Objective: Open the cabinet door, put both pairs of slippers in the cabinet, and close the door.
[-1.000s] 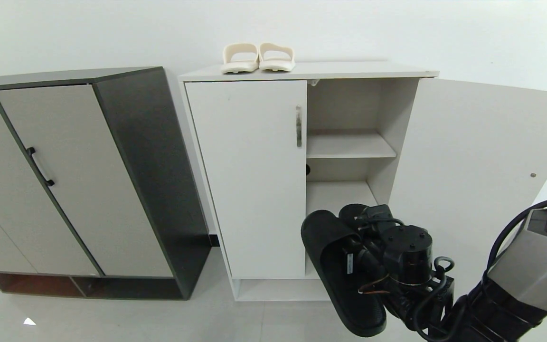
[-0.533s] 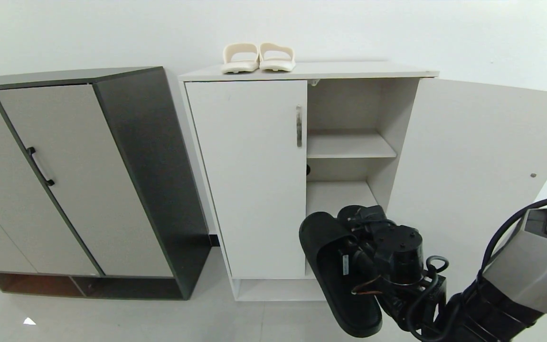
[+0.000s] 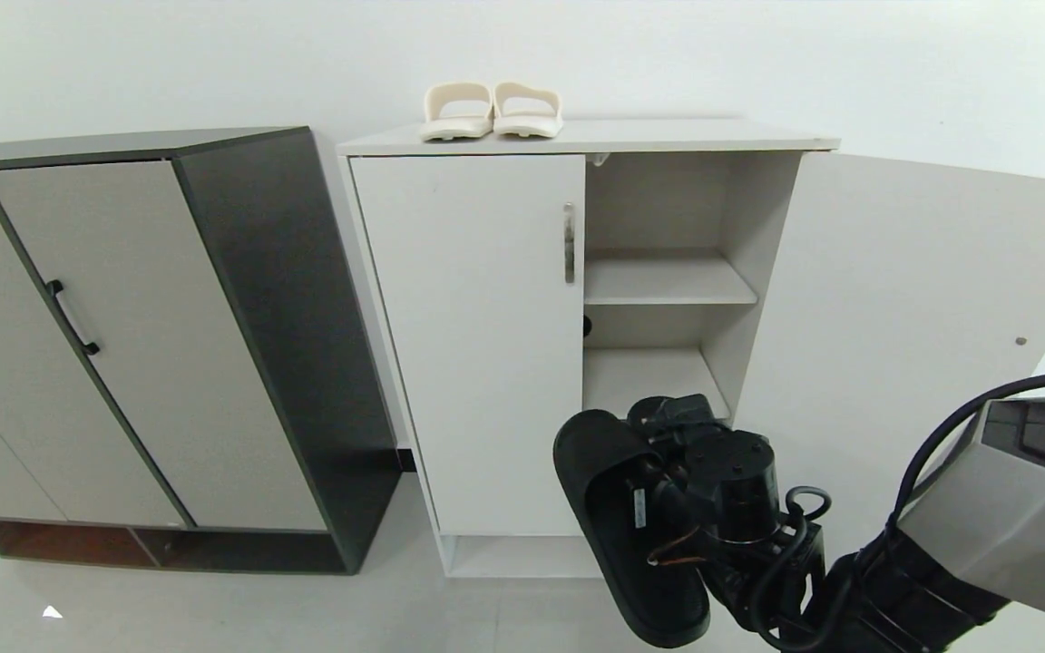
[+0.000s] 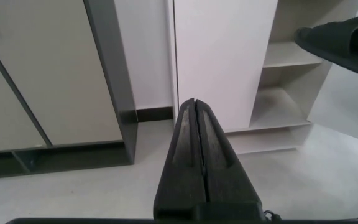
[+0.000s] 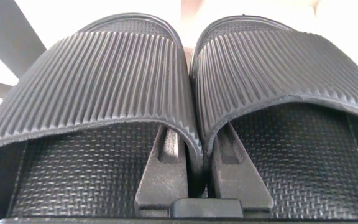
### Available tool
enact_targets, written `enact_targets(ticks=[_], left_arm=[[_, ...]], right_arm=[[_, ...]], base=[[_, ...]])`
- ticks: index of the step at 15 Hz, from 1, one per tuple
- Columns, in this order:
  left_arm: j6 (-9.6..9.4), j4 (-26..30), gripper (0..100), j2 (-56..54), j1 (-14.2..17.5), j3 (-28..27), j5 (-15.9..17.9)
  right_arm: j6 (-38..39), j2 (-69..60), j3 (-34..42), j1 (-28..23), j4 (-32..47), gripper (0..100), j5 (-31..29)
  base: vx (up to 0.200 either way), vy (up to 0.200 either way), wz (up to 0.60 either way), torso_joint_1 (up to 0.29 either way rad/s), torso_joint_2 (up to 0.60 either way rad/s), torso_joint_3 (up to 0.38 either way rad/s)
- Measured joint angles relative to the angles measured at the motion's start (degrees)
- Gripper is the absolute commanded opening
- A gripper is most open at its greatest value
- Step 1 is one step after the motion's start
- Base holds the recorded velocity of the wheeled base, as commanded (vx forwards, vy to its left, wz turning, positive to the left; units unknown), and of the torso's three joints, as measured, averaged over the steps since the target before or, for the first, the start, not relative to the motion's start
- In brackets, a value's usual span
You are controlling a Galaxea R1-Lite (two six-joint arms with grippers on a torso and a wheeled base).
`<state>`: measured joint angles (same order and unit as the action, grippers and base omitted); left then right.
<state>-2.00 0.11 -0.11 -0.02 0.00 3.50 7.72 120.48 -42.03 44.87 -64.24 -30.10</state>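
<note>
Two black ribbed rubber slippers are clamped together by the right tool, before the white cabinet with its door open. Two cream slippers sit on its top. The left tool is clenched, empty.

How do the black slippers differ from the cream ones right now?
The black slippers are dark, clamped in the right gripper in the air; the cream slippers are pale, resting on top of the white cabinet. Both are pairs set side by side, not yet inside.
</note>
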Motion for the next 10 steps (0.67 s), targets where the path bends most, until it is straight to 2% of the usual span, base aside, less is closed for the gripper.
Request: enact_targets(ticks=[2, 10], left_arm=[[0.0, 0.0, 0, 0.0, 0.0, 0.0, 0.0], [0.23, 0.0, 0, 0.0, 0.0, 0.0, -0.1]], right_arm=[[0.1, 0.6, -0.2, 0.0, 0.1, 0, 0.0], [1.8, 2.8, -0.8, -0.1, -0.2, 0, -0.1]], base=[[0.0, -0.2, 0.0, 0.005, 0.0, 0.002], [0.0, 0.0, 0.0, 0.0, 0.0, 0.0]])
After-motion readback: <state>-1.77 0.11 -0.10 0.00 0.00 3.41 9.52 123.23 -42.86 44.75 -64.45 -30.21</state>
